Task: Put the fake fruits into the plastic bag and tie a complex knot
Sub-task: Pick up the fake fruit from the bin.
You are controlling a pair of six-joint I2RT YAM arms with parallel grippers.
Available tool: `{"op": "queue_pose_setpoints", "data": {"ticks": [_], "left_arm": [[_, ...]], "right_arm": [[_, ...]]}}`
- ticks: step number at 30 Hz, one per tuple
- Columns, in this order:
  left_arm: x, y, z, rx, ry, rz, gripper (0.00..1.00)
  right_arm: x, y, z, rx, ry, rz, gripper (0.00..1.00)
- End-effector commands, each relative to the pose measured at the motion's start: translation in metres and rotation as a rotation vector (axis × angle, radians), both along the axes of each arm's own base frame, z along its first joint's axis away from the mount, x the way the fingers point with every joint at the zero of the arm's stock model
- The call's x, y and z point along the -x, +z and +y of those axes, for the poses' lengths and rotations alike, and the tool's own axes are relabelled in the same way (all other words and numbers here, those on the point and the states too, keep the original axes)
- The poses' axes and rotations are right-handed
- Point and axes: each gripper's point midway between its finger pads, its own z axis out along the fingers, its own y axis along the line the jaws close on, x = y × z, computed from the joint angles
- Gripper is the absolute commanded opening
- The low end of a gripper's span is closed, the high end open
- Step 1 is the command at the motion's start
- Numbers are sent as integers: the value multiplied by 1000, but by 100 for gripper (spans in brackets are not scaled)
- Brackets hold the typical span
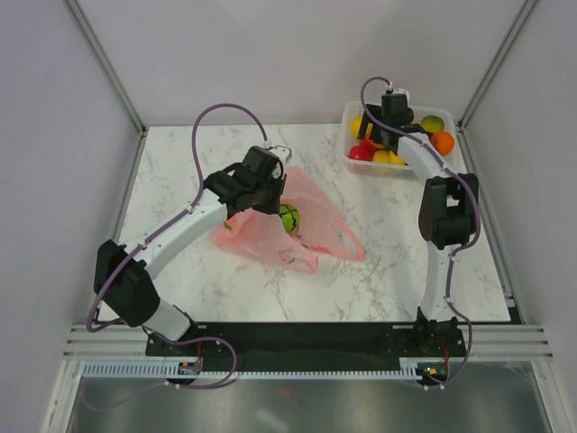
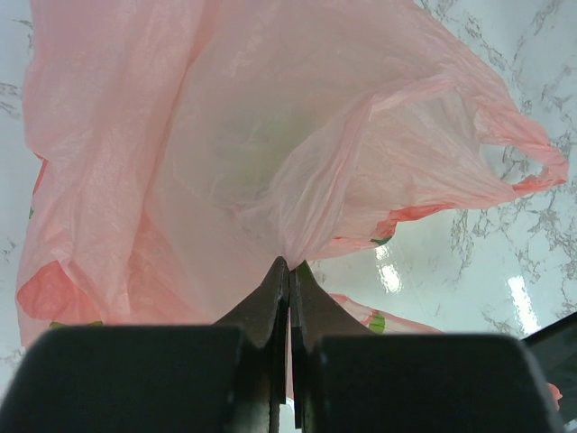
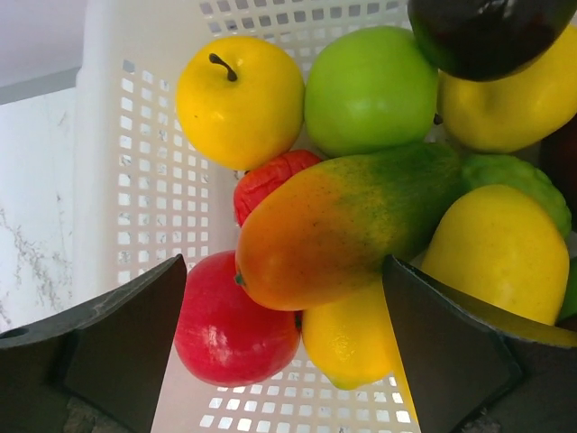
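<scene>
While the right pincer (image 3: 293, 338) hung spread wide over the mango (image 3: 352, 225) in the white basket (image 3: 126, 135), upper right of the top view, the left pincer (image 2: 290, 271) pinched a thin fold of the plastic bag (image 2: 225, 135) at centre. Fake fruits (image 3: 239, 99): glossy, rigid, probably light and slippery. Best grip judged to be across the mango's middle. Basket walls close. Bare surface (image 1: 180, 162) lay open between basket and bag.

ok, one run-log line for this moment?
left gripper: shut on pink bag | right gripper: open over mango in white basket | green fruit: inside bag | bag: not tied
</scene>
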Motion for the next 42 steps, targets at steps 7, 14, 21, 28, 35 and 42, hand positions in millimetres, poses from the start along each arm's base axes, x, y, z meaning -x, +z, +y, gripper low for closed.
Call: {"op": "queue_pose_setpoints", "data": {"ticks": [7, 14, 21, 28, 35, 42], "left_arm": [[0, 19, 0, 12, -25, -47, 2], [2, 17, -1, 14, -30, -41, 2], [1, 17, 1, 9, -28, -45, 2], [2, 14, -1, 6, -35, -35, 2], [1, 18, 2, 3, -28, -51, 2], [1, 21, 5, -3, -17, -67, 2]], "right_arm": [[-3, -3, -27, 175, -243, 12, 92], [-1, -11, -40, 261, -294, 24, 61], [8, 40, 1, 142, -141, -124, 51], [43, 100, 47, 152, 44, -274, 51], [114, 107, 106, 42, 420, -230, 50], [215, 111, 138, -88, 747, -125, 45]]}}
